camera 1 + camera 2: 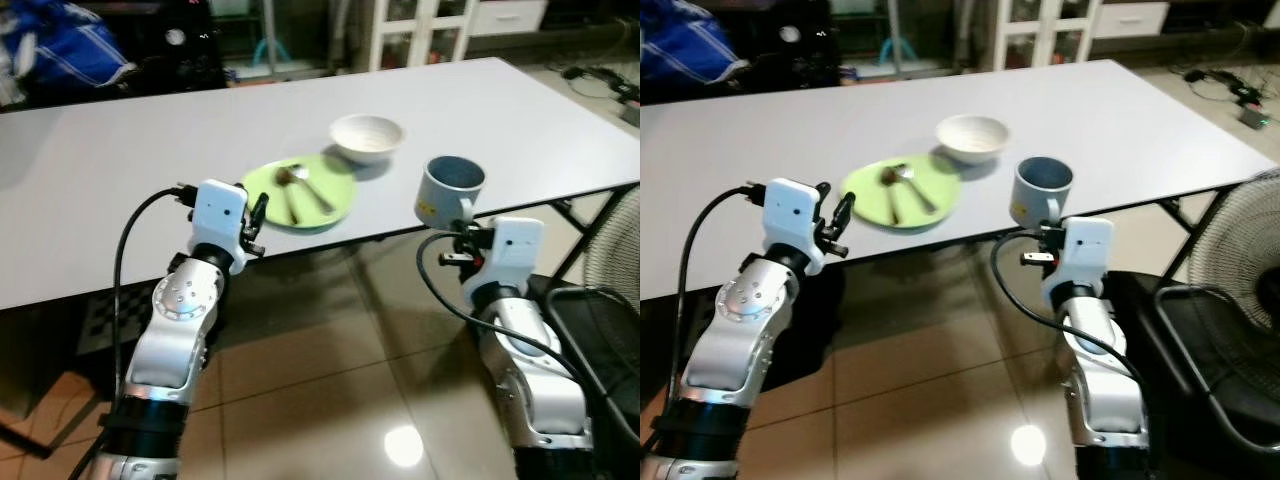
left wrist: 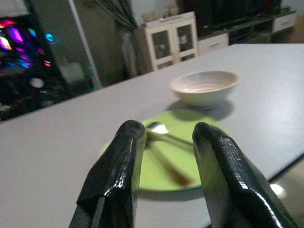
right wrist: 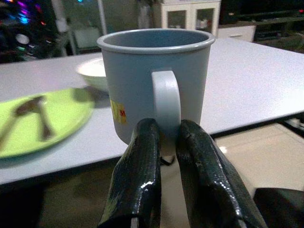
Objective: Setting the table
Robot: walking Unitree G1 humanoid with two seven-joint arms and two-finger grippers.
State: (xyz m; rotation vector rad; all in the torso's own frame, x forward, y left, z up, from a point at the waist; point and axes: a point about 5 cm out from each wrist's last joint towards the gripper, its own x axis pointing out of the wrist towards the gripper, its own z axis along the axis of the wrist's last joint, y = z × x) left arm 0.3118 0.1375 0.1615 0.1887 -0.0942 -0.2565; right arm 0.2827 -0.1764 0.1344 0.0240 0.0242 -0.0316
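Note:
My right gripper (image 1: pixel 462 235) is shut on the handle of a blue-grey mug (image 1: pixel 451 188), which it holds upright at the table's front edge. The same gripper (image 3: pixel 166 142) pinches the handle from the front, level. A green plate (image 1: pixel 325 200) with two spoons (image 1: pixel 298 188) lies on the white table (image 1: pixel 110 170), and a white bowl (image 1: pixel 366 136) sits just behind it. My left gripper (image 1: pixel 257 218) hovers at the table's front edge to the left of the plate. It (image 2: pixel 164 137) is open, points at the plate (image 2: pixel 190 156) and holds nothing.
A standing fan (image 1: pixel 612 262) and a black chair with a tube frame are at my right, beside the right arm. A white cabinet (image 1: pixel 420 28) and a blue bag (image 1: pixel 60 45) lie beyond the table's far side. Tiled floor (image 1: pixel 330 400) shows under the table's edge.

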